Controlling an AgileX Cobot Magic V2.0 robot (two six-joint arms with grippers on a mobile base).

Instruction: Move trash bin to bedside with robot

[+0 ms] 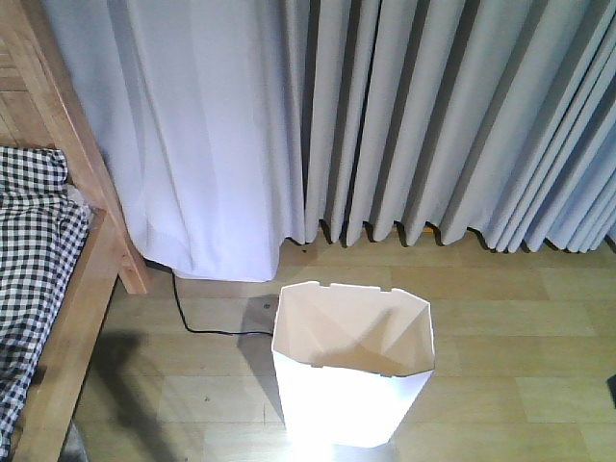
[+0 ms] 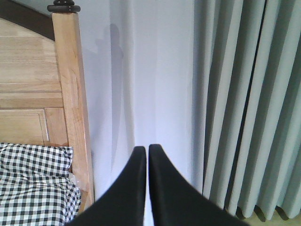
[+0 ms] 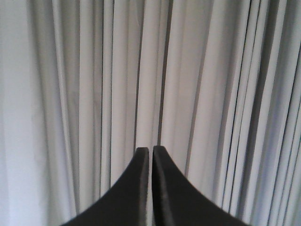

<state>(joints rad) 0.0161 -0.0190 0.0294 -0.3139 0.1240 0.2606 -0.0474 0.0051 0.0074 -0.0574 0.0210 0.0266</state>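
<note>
While standing upright on the wood floor (image 1: 500, 327) near the bed frame (image 1: 91, 279), white trash bin (image 1: 351, 385) below and ahead of left end effector (image 2: 147, 153) and right end effector (image 3: 150, 153), both closed, empty, aimed at curtains (image 1: 433, 115).

Grey pleated curtains (image 1: 433, 115) hang to the wooden floor (image 1: 520, 327); black cable (image 1: 197, 322) trails across floor near left edge.

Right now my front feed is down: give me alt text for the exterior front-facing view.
A white trash bin, empty, stands on the wood floor before grey curtains. The wooden bed frame with checked bedding sits at left, apart from the bin; a black cable lies between.
</note>
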